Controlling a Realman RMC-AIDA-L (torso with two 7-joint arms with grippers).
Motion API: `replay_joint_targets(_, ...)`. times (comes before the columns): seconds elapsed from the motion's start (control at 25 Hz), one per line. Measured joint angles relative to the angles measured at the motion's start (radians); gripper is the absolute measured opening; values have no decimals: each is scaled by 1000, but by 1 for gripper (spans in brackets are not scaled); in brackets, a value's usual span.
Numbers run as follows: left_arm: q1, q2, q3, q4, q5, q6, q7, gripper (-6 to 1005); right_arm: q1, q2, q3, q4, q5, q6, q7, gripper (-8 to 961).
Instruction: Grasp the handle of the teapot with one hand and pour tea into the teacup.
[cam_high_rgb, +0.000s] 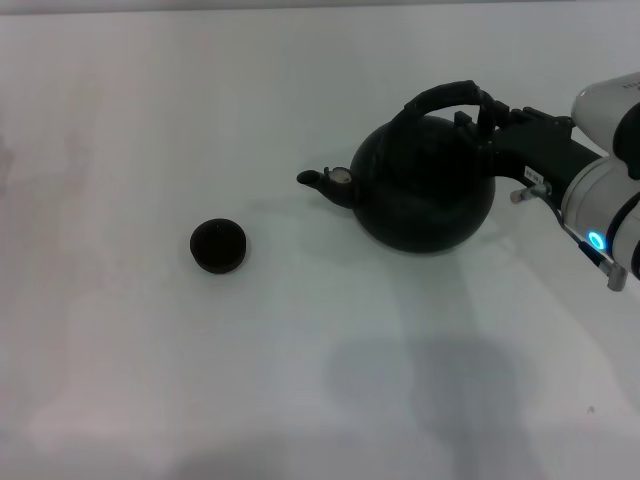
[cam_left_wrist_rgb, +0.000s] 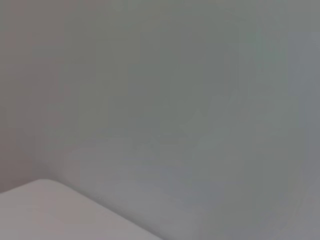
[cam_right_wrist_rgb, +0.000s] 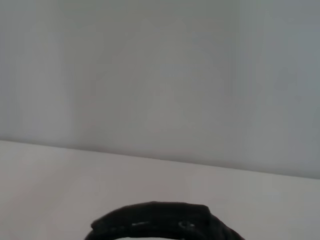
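Black right pincer seemingly grips the handle — bare table surrounds teapot and teacup.

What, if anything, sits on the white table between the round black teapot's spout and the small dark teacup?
Nothing visible does. The large round black teapot points its short spout at the tiny dark teacup, with only bare white table between them. The right gripper is at the arched black handle.

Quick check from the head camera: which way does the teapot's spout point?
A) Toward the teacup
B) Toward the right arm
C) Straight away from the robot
A: the teapot has its spout on the side facing the teacup, while the right pincer is at the handle on the opposite side.
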Motion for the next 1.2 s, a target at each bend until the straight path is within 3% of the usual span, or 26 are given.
replay_joint_targets(0.16,0,1,0,6,-1,0,0,875,-15,-8,0,-17,0,-22,-1,379)
replay_joint_targets(0.36,-1,1,0,7,-2,4,0,876,-65,-34,3,-87,3,-12,-1,567)
replay_joint_targets(0.48,-3,1,0,8,-10,7,0,876,-84,-81,-8,-143,25,17,-5,714)
replay_joint_targets(0.64,-3,1,0,9,-28,7,0,876,-83,-143,-25,-220,113,105,-53,732)
replay_joint_targets(0.76,-3,2,0,12,-28,7,0,876,-77,-159,-7,-277,230,210,-180,741)
replay_joint_targets(0.92,-2,1,0,22,-28,5,0,875,-83,-136,79,-321,429,330,-439,740)
replay_joint_targets(1.0,-2,1,0,22,-28,4,0,875,-98,-103,133,-301,472,322,-514,740)
replay_joint_targets(1.12,0,0,1,22,-28,4,0,875,-125,-29,218,-212,483,226,-585,739)
replay_joint_targets(1.2,1,0,4,22,-25,9,2,875,-131,0,237,-146,484,120,-614,739)
